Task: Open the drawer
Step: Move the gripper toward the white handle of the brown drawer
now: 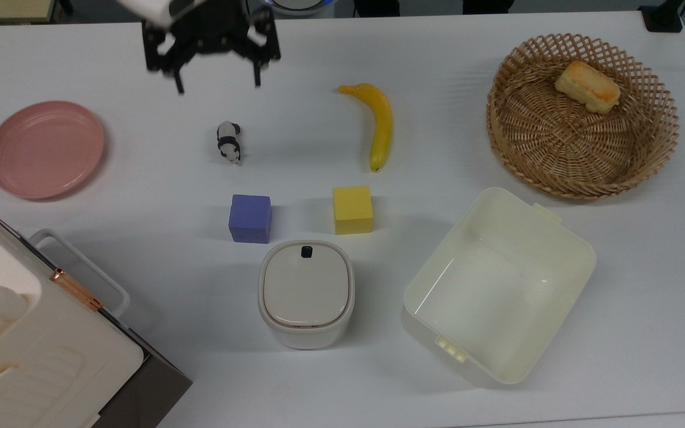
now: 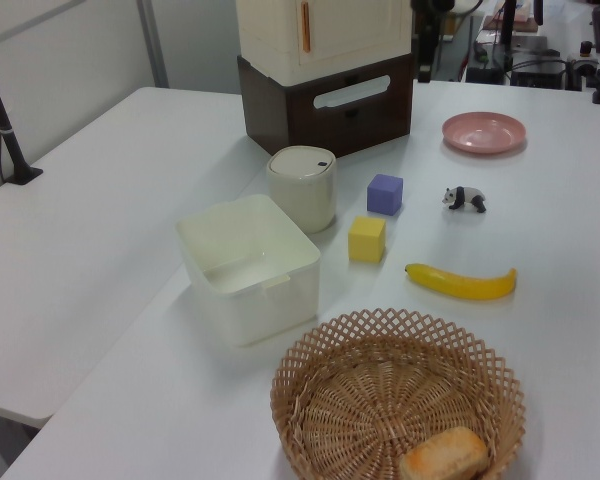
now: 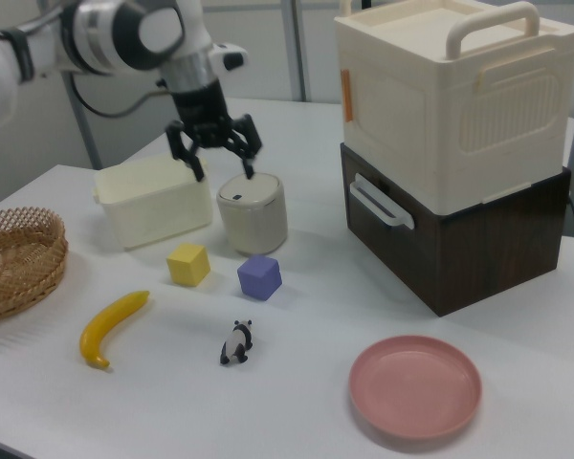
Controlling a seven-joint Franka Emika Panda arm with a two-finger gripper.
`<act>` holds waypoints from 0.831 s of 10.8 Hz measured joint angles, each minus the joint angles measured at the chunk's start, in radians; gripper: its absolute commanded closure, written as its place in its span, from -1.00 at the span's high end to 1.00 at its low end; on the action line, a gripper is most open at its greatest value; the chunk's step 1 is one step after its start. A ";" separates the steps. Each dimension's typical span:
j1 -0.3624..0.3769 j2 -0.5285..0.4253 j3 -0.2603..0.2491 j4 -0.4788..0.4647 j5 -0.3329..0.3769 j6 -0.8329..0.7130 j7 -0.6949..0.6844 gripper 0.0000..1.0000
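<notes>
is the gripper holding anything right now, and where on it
Nothing is held. The gripper hangs open and empty in the air, apart from the drawer and its white handle.

On the far side of the white tabletop [image 2: 100, 230], the dark brown drawer [image 2: 330, 108] sits shut under a cream cabinet [image 2: 325, 35] (white loop handle [image 2: 352, 92] facing the pink plate [image 2: 484, 132] at far right).
</notes>
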 measured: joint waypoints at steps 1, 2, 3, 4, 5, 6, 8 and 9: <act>-0.001 0.033 -0.001 -0.005 -0.031 0.053 -0.019 1.00; -0.005 0.066 -0.001 -0.006 -0.056 0.103 -0.040 1.00; -0.011 0.092 -0.001 -0.006 -0.070 0.149 -0.073 1.00; -0.018 0.111 -0.001 -0.005 -0.080 0.192 -0.118 1.00; -0.022 0.121 -0.001 -0.005 -0.093 0.226 -0.158 1.00; -0.023 0.130 -0.001 -0.005 -0.122 0.261 -0.191 1.00; -0.027 0.156 -0.001 -0.006 -0.187 0.344 -0.222 1.00; -0.033 0.176 -0.001 -0.006 -0.211 0.399 -0.230 1.00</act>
